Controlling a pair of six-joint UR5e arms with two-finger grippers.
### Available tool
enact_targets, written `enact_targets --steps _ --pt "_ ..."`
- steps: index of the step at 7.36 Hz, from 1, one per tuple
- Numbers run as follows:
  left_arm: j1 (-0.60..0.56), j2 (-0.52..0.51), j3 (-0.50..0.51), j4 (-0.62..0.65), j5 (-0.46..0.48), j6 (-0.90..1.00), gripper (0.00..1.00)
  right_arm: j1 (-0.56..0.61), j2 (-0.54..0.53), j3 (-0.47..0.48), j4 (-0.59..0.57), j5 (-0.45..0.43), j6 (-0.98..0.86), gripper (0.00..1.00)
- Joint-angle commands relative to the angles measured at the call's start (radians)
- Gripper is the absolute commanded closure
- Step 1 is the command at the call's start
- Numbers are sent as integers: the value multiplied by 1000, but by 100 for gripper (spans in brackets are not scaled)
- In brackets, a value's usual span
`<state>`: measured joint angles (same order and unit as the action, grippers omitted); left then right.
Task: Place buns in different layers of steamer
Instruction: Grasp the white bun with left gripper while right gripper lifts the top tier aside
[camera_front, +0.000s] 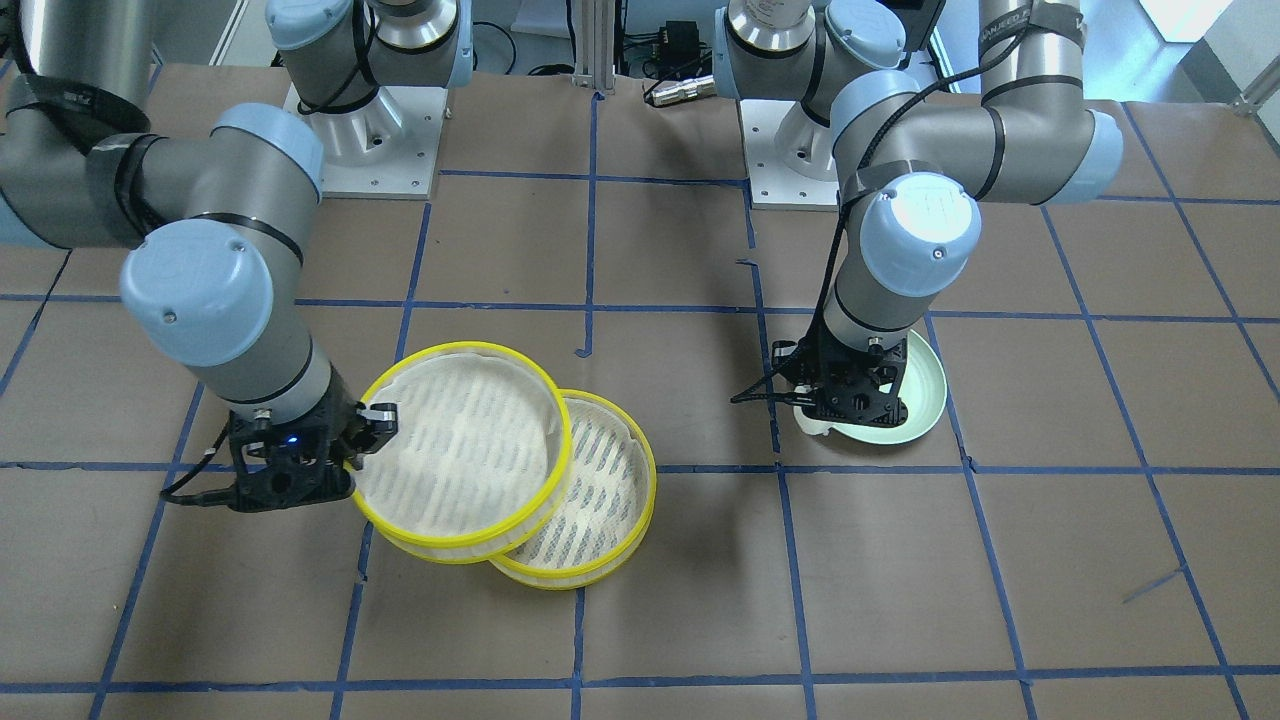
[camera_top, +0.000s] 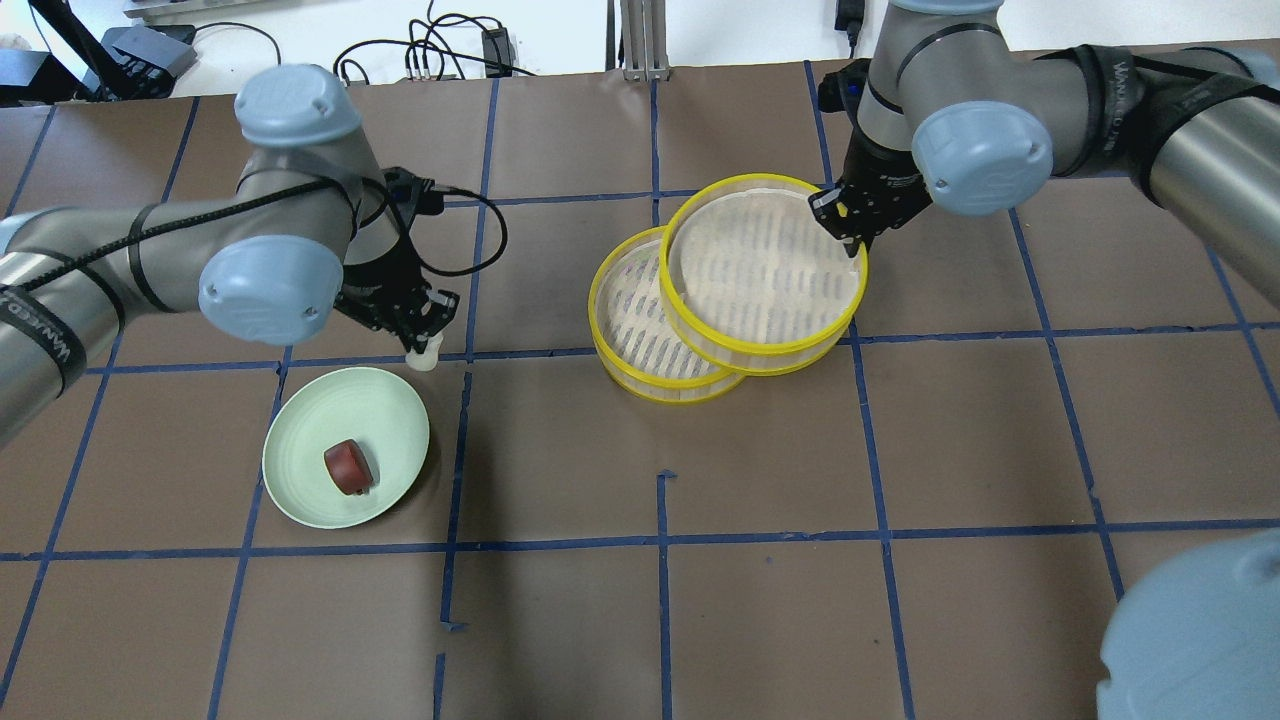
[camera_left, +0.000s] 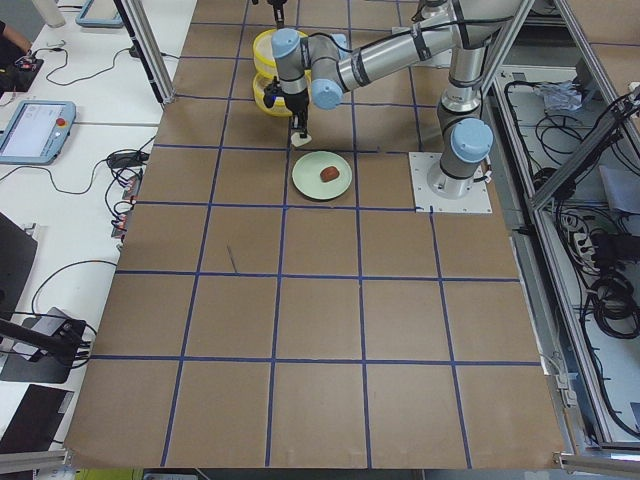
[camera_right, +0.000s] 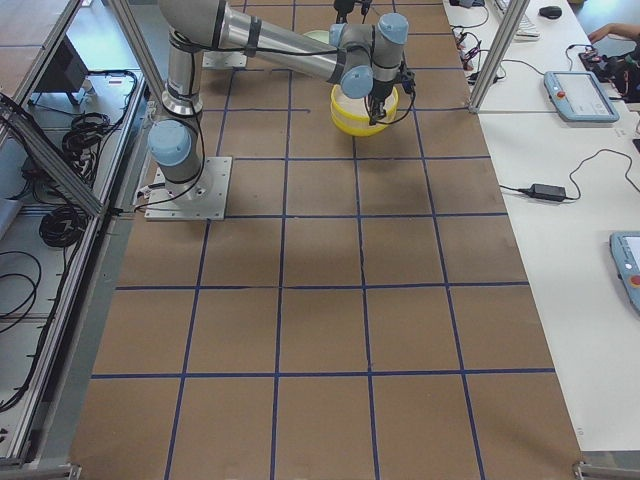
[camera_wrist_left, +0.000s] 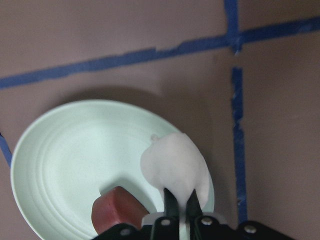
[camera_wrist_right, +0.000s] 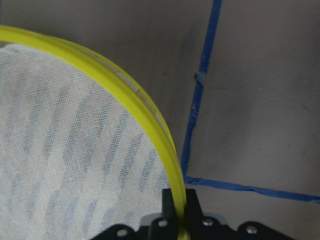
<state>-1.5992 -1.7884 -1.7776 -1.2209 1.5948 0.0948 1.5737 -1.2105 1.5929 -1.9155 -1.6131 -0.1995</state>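
A white bun (camera_wrist_left: 172, 165) and a reddish-brown bun (camera_top: 349, 467) contrast with the pale green plate (camera_top: 300, 450); the steamer layers (camera_top: 762, 262) have yellow rims and whitish, grey-striped bases.

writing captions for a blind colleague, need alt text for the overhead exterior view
The left gripper holds a white bun just beyond a pale green plate carrying a reddish-brown bun. The right gripper pinches the rim of the upper steamer tray, offset over the lower tray.
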Motion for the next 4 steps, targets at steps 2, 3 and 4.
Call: enact_targets --steps 2,3,4 --pt "-135 -72 129 71 -241 -348 92 -99 52 4 -31 -172 -194 92" --pt "-195 -118 129 155 -259 -500 92 -113 48 4 -31 -176 -218 92" --pt "-259 -164 129 260 -260 -676 90 -115 48 9 -28 -176 -238 92"
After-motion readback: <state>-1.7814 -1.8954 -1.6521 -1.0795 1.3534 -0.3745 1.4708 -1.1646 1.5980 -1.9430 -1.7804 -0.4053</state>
